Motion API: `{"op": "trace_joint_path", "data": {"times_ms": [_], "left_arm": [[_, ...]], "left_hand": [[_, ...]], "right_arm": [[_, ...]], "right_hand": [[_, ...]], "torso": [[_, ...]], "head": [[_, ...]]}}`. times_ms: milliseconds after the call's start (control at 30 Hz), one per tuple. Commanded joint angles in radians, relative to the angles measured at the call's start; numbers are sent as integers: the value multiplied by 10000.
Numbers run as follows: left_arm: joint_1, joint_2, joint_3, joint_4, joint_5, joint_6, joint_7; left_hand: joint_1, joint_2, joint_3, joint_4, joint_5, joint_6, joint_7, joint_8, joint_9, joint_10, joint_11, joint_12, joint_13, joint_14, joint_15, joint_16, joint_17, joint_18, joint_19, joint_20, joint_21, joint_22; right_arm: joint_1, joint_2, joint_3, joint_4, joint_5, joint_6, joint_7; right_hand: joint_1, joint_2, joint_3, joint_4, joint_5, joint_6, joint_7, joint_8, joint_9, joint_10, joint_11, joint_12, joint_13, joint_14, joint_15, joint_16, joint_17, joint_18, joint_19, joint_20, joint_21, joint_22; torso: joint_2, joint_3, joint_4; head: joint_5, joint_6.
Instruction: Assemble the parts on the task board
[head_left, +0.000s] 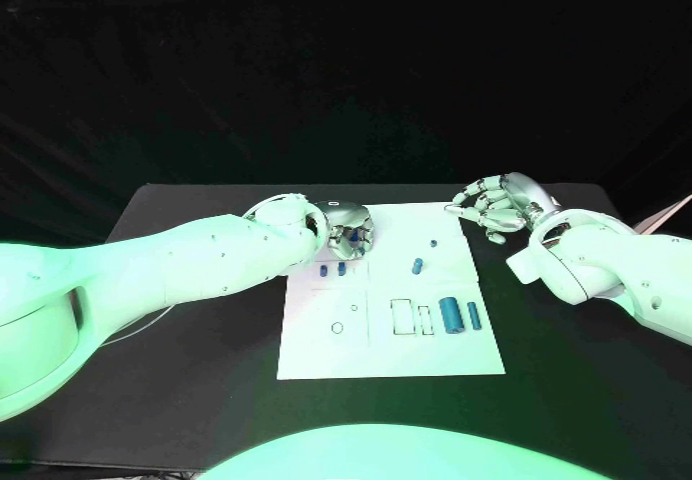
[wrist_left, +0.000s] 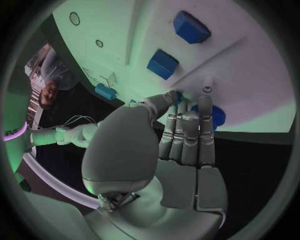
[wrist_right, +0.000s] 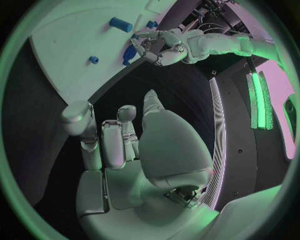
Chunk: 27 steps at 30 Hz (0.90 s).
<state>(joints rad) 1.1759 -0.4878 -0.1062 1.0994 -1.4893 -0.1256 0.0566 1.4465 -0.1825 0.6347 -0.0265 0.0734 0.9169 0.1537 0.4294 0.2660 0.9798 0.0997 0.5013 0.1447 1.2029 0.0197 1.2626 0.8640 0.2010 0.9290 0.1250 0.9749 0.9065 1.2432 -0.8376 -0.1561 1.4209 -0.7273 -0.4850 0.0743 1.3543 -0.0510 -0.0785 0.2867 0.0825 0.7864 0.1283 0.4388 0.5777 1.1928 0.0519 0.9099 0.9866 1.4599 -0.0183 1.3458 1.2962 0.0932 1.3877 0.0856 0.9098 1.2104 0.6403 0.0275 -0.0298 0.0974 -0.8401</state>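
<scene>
The white task board (head_left: 389, 350) lies in the middle of the black table. My left hand (head_left: 343, 232) hovers low over the board's far left corner, and its thumb and fingers (wrist_left: 187, 122) pinch a round blue part (wrist_left: 216, 116). That hand (wrist_right: 159, 47) and its blue part (wrist_right: 130, 52) are also in the right wrist view. Two small blue blocks (head_left: 332, 269) lie just in front of it. Off the board's far right corner, my right hand (head_left: 498, 205) holds nothing, with its fingers (wrist_right: 109, 142) loosely bent and apart.
A small blue peg (head_left: 417, 266) and a tiny blue piece (head_left: 434, 242) lie on the board's far right. Two blue cylinders (head_left: 459, 315) lie at its right side beside rectangular outlines (head_left: 402, 315). A small ring outline (head_left: 338, 327) marks the left side.
</scene>
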Motion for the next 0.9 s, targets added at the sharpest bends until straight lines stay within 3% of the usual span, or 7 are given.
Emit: {"op": "trace_joint_path", "data": {"times_ms": [33, 200, 633, 900], "left_arm": [[-6, -49, 5, 82, 54, -109, 69], [-7, -277, 87, 359, 182, -209, 95], [13, -1355, 545, 1495, 447, -162, -72], [15, -1849, 661, 1758, 567, -79, -162]], "left_hand": [[43, 224, 78, -117, 200, 148, 38, -188, 54, 601, -113, 56, 79, 96, -3, 193, 167, -160, -15, -94, 126, 183], [13, 227, 65, -109, 198, 191, 36, -199, 67, 634, -118, 30, 90, 94, -6, 191, 145, -158, -33, -97, 122, 177], [-41, 212, 40, -95, 191, 247, 33, -224, 85, 673, -123, -27, 100, 87, -9, 185, 111, -160, -45, -98, 123, 181], [-49, 208, 37, -94, 189, 252, 32, -231, 87, 676, -124, -41, 101, 69, -9, 171, 76, -160, -48, -98, 121, 180]], "right_arm": [[-5, 12, 2, 18, -16, 13, 32], [-5, 9, 2, 17, -16, 12, 39], [-6, -47, 2, 35, -16, -1, 41], [-6, -81, 2, 50, -16, -6, 37]], "right_hand": [[-52, 391, -305, -19, -76, 44, 23, -141, 144, -247, -32, -13, -14, 437, -70, -98, 223, 221, -31, -77, -68, 17], [-52, 391, -305, -19, -76, 44, 23, -141, 144, -247, -32, -13, -14, 437, -70, -98, 223, 221, -31, -77, -68, 17], [-52, 391, -305, -19, -76, 44, 23, -141, 144, -247, -32, -13, -14, 437, -70, -98, 223, 221, -31, -77, -68, 17], [-52, 391, -305, -19, -76, 44, 23, -141, 144, -247, -32, -13, -14, 437, -70, -98, 223, 221, -31, -77, -68, 17]], "torso": [[0, 0, -3], [-1, 0, -2], [-10, 4, 13], [-4, 5, 14]], "head": [[11, 16], [14, 38], [12, 101], [24, 119]]}}
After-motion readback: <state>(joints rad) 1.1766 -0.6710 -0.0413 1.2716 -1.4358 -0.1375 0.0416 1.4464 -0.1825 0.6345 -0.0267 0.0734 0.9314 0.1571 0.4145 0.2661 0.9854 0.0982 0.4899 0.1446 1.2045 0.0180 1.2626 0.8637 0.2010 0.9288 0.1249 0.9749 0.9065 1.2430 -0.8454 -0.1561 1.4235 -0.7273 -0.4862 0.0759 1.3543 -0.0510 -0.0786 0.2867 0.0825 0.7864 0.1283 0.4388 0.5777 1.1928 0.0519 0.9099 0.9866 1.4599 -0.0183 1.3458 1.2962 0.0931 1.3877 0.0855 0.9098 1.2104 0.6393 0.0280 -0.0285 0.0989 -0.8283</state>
